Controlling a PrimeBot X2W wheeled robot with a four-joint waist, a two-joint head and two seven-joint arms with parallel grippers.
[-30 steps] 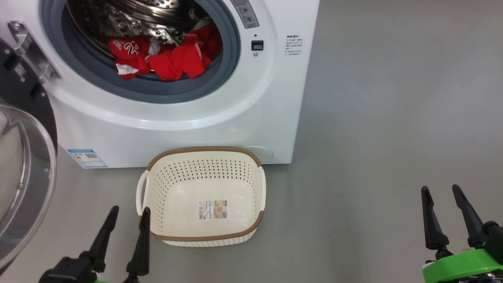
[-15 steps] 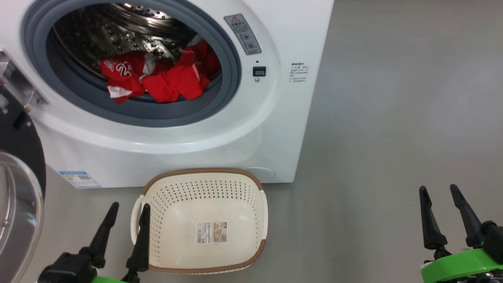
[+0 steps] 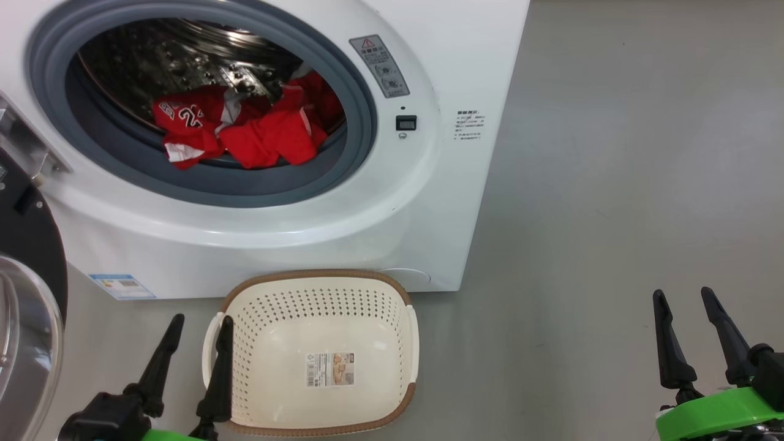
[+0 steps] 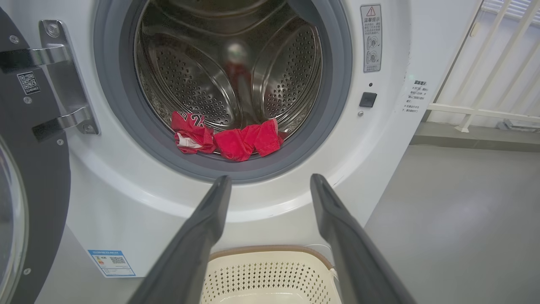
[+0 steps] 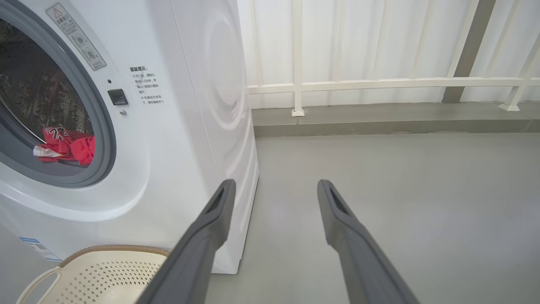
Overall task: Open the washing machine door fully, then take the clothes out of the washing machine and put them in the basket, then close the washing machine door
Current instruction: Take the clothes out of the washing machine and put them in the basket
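The large white front-loading washing machine stands with its round glossy black door swung open at the left. The bright red jersey clothes lie bunched at the front of the perforated steel drum, against the grey rubber gasket. The small cream perforated plastic basket sits on the grey floor just in front of the machine. Left gripper – fingers spread, held above and back from the basket, pointing at the machine. Right gripper – fingers spread, well apart to the right, over the floor.
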